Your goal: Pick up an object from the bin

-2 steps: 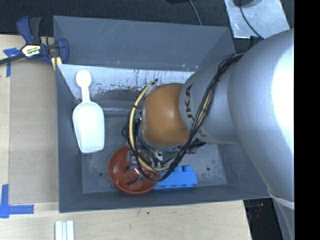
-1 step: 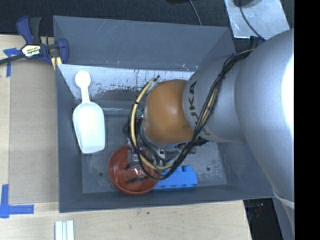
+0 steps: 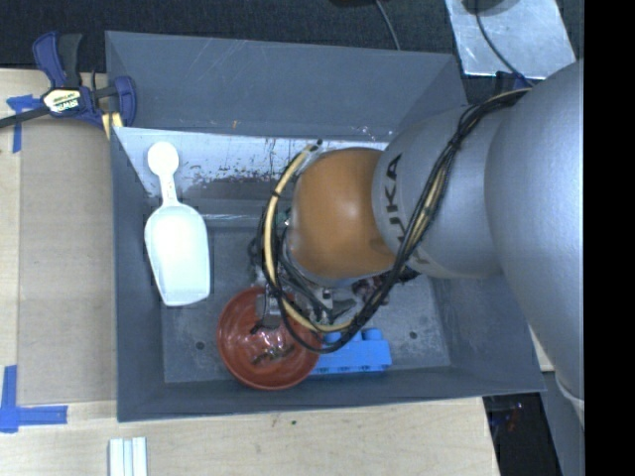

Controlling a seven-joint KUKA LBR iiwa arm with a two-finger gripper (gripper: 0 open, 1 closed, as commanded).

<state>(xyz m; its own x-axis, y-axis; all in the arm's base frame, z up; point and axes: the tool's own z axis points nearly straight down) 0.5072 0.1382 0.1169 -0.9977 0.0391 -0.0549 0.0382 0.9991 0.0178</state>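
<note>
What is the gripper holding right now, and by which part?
It cannot be told. The gripper is down at the rim of the red bowl, but the wrist hides any hold. The white scoop lies free to the left.

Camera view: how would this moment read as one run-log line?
gripper: over red bowl | red bowl: lower middle of bin | blue block: right of bowl | white scoop: left, apart
</note>
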